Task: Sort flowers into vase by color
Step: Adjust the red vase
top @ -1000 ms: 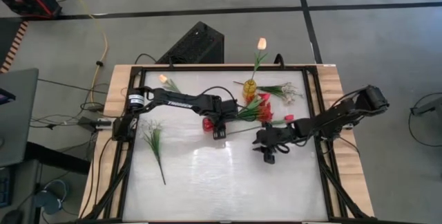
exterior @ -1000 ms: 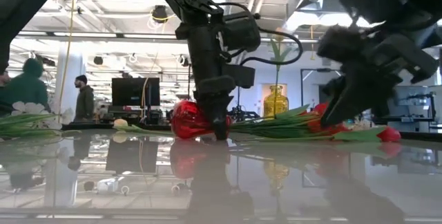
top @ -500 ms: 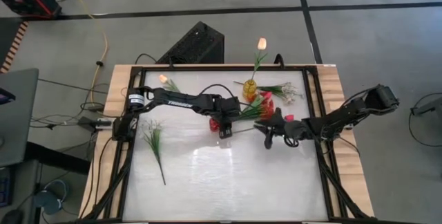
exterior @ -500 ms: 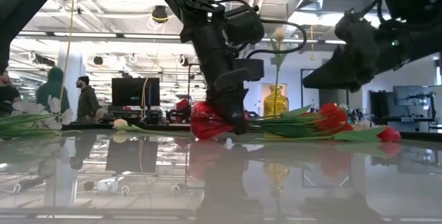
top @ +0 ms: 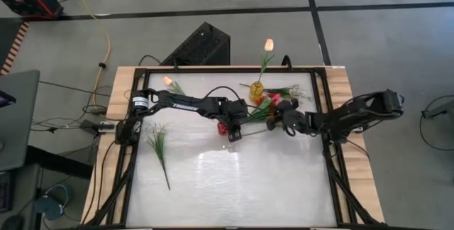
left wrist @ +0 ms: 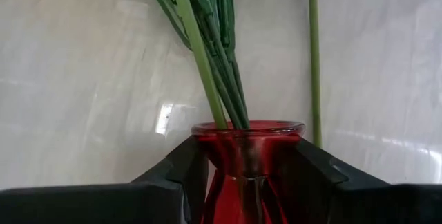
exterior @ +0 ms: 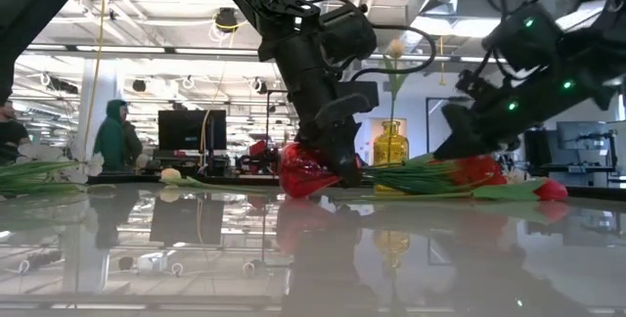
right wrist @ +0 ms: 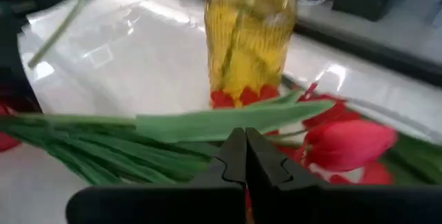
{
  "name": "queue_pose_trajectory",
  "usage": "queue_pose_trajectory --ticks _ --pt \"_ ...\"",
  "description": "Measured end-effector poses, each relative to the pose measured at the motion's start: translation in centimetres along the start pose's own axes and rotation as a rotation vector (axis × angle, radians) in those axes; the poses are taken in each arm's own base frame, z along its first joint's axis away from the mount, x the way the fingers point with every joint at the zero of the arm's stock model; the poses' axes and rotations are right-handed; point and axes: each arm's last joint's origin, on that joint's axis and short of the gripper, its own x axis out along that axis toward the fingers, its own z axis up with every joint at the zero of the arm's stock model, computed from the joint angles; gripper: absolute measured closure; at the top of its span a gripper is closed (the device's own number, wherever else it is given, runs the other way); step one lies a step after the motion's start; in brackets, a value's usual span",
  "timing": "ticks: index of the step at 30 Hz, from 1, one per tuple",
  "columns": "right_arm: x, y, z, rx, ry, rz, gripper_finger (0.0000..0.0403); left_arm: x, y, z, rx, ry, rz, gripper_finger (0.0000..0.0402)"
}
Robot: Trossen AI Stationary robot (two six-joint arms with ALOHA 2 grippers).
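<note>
Left claw (left wrist: 252,175) is clamped on the neck of my red glass vase (left wrist: 247,169), one dark finger on each side of it; the vase lies tipped on its side near the middle of the glossy white table (top: 234,180). Green stems (left wrist: 217,51) of the red flowers run out of its mouth, and their red blossoms (exterior: 474,170) lie on the table toward the right arm. White lettering shows on my left arm's upper link (top: 186,104), too small for me to read for sure. No other labels I can read.

Right claw (right wrist: 243,156) has its fingertips pressed together, nothing between them that I can see. It hangs just over the red tulip heads (right wrist: 349,144) and a long green leaf (right wrist: 228,122), just beside the yellow glass vase (right wrist: 250,37).

Taking the yellow glass vase as landmark: it stands upright at the table's far edge with one pale peach tulip (top: 269,44) in it. The red vase is near it, toward the table's middle. A small sprig of white blossoms (top: 298,94) lies just beside it on the right arm's side. A second peach tulip (top: 169,81) lies well apart from it toward the left arm's base. A green sprig with tiny white blossoms (top: 157,141) lies farther still, on the left arm's side of the table.

Person in a green hooded top (exterior: 115,139) stands in the room beyond the table.
</note>
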Motion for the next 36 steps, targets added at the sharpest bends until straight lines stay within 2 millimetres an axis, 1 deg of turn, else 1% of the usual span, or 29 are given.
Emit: queue_pose_trajectory --ticks 3,6,12,17,20,23,26,28,31,33,36 --pt "1.0 0.0 -0.7 0.004 0.043 0.048 0.0384 0.0 0.0 0.0 -0.012 -0.002 0.005 0.0268" --pt "1.6 0.4 -1.4 -0.008 0.068 0.113 0.0386 0.0 -0.1 0.0 -0.017 -0.004 0.026 0.0268" --pt "1.5 1.6 -1.6 0.029 0.035 0.219 0.0379 0.0 -0.5 0.0 -0.002 -0.02 0.083 0.0268" --pt "1.2 2.7 -1.0 0.017 0.025 0.304 0.0381 0.0 -0.7 0.5 0.02 -0.073 0.123 0.0268" --pt "0.7 3.2 -0.3 0.018 0.003 0.368 0.038 0.0 -0.7 0.6 0.018 -0.092 0.147 0.0268" --pt "-0.1 3.3 0.5 0.009 -0.021 0.396 0.038 0.1 -0.6 0.7 0.012 -0.114 0.173 0.0268" --pt "-0.9 3.2 1.1 0.001 -0.013 0.431 0.038 0.8 -0.5 0.1 -0.014 -0.178 0.169 0.0268" --pt "-1.5 2.9 1.4 -0.016 0.022 0.478 0.0379 1.4 -0.3 -0.5 -0.032 -0.223 0.143 0.0268" --pt "-2.7 2.4 2.1 -0.057 0.074 0.595 0.0379 1.8 -0.2 -1.1 -0.064 -0.282 0.116 0.0268" --pt "-3.5 1.9 2.9 -0.054 0.063 0.643 0.0379 1.8 -0.2 -1.0 -0.078 -0.342 0.088 0.0268" --pt "-4.8 1.2 4.0 -0.069 0.002 0.68 0.0379 1.8 -0.3 -0.8 -0.081 -0.384 0.069 0.0268"
